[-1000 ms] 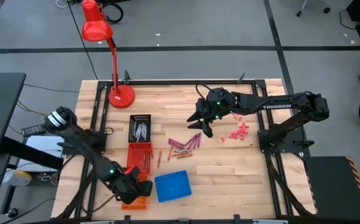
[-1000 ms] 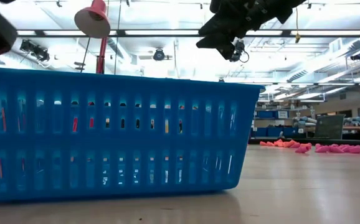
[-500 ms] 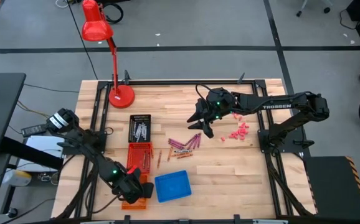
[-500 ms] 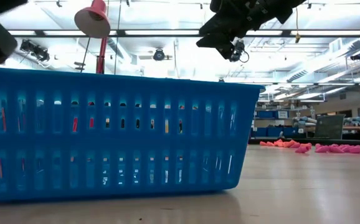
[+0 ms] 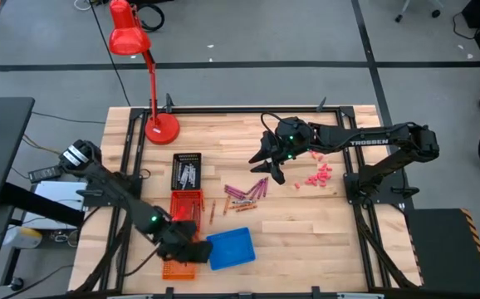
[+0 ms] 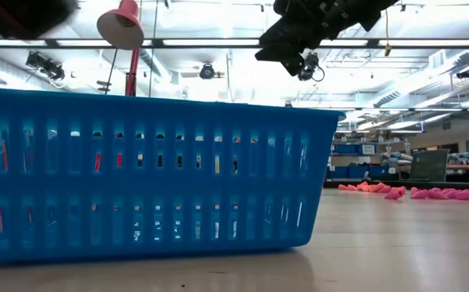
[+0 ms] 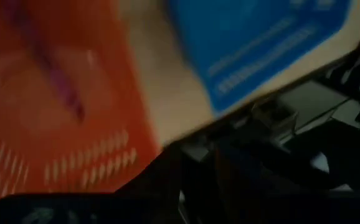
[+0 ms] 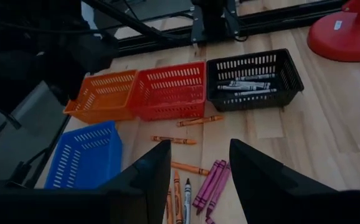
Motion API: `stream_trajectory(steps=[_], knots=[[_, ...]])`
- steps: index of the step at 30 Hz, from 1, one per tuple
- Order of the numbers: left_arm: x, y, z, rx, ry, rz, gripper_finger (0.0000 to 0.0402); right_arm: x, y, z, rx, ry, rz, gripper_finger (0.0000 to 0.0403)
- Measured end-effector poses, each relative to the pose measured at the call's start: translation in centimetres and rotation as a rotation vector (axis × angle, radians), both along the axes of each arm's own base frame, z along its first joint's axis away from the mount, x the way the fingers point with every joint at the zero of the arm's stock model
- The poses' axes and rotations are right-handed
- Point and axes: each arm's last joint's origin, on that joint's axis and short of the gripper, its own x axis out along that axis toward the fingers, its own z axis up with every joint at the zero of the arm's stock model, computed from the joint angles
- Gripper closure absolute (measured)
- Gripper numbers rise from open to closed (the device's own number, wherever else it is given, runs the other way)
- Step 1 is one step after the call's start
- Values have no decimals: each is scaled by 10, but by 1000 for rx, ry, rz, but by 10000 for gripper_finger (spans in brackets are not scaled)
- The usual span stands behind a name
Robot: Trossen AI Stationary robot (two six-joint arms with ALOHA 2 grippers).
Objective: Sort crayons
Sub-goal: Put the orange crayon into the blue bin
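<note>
a: what had changed? 
b: the left gripper (image 5: 192,249) had shifted from over the orange slatted plastic basket (image 5: 176,270) toward the blue slatted plastic basket (image 5: 230,248); the right gripper (image 5: 266,168) had not moved, its fingers apart and empty.

a: counts? 
b: four baskets, with a red one (image 8: 169,90) and a black one (image 8: 255,76) holding grey sticks. the loose thin wax crayons (image 5: 247,195) lay mid-table, too many to count.

a: unclear? 
b: the left wrist view was smeared; i couldn't tell the left fingers' state.

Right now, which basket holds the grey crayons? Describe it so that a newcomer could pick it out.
Start at the red desk lamp and its round base. Nearest that base in the row of baskets stands the black basket, holding grey crayons. The other baskets are red, orange and blue.
</note>
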Motion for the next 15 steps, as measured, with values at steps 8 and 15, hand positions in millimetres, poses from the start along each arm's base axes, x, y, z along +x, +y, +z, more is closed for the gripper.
stream_trajectory(steps=[8,15], knots=[[36,59,-1,202,-108,36,299,-4,0,-6,10,75,-4,236],[57,118,-2,415,-152,59,299,-9,0,-13,4,168,-35,236]])
